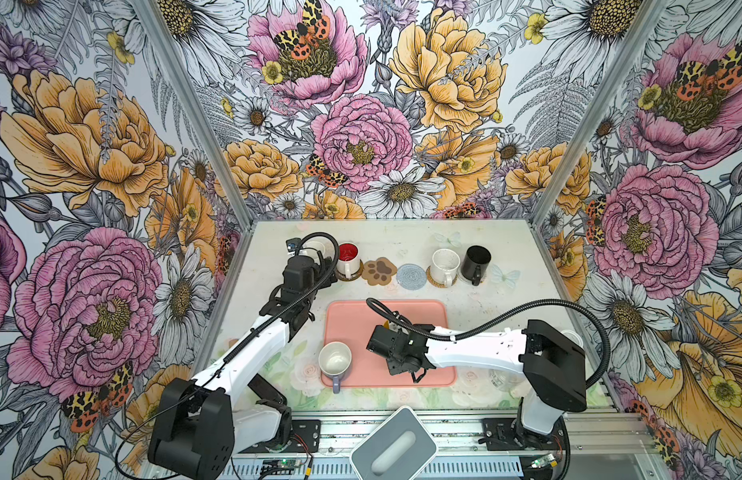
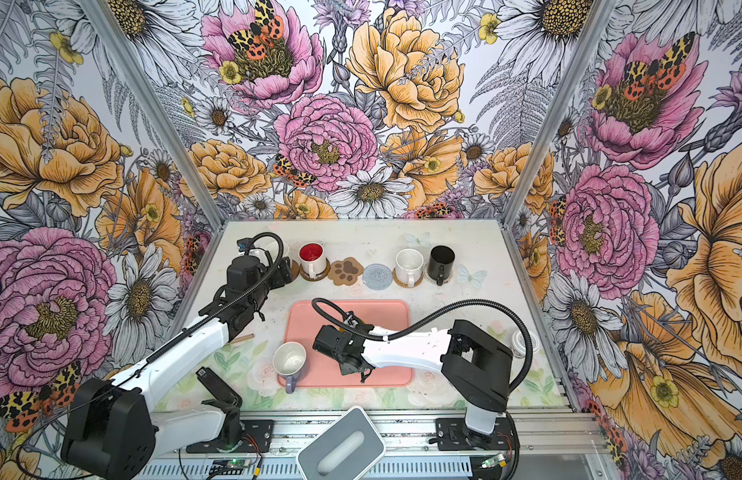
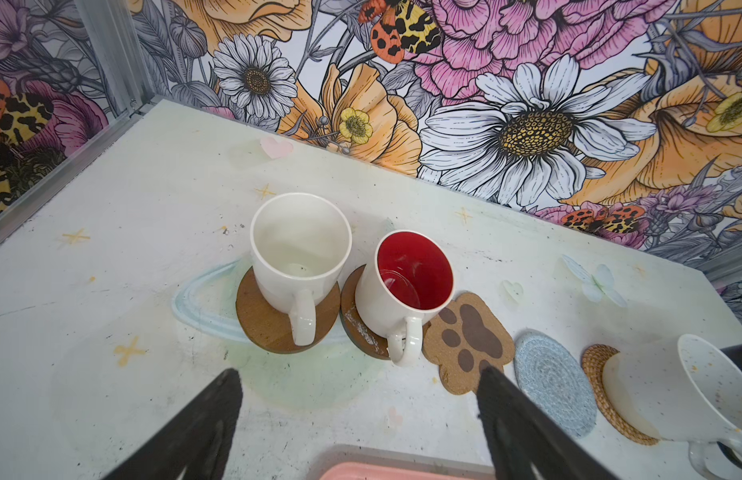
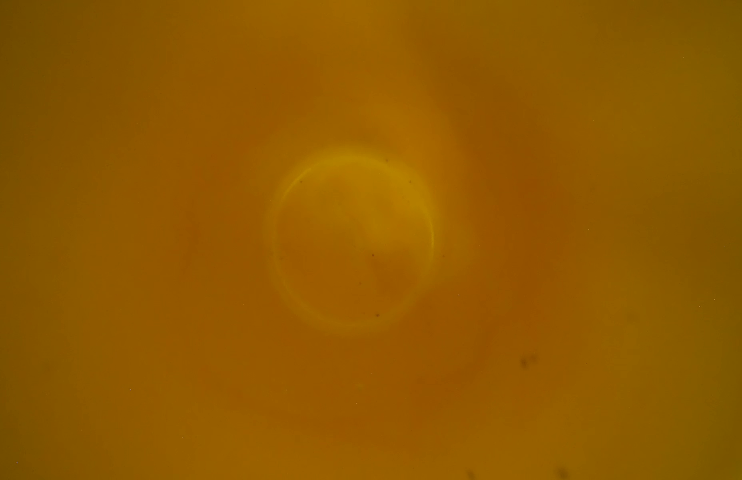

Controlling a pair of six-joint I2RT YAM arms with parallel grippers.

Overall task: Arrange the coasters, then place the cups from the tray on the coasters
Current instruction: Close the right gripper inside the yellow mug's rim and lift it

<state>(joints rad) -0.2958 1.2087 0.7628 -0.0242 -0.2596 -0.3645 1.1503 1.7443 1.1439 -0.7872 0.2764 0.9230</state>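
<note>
Both top views: bright, even overhead light, sharp throughout; soft, faint shadows on the tray [image 1: 348, 316]; wall posts [image 1: 193, 112] splay outward toward the edges. Left wrist view: bright, mid-field crisp; glare streaks on the handle of the white cup [image 3: 298, 257]; fingers [image 3: 195, 432] near the lens dark and blurred; speckled cup [image 3: 668, 395] stretched at the frame edge. Right wrist view: dim amber haze inside the yellow cup [image 4: 568, 124], unfocused, one pale ring, scattered dark specks.

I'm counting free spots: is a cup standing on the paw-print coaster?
No, the paw-print coaster lies bare between the brown coaster under the red-lined mug and the grey-blue coaster.
</note>
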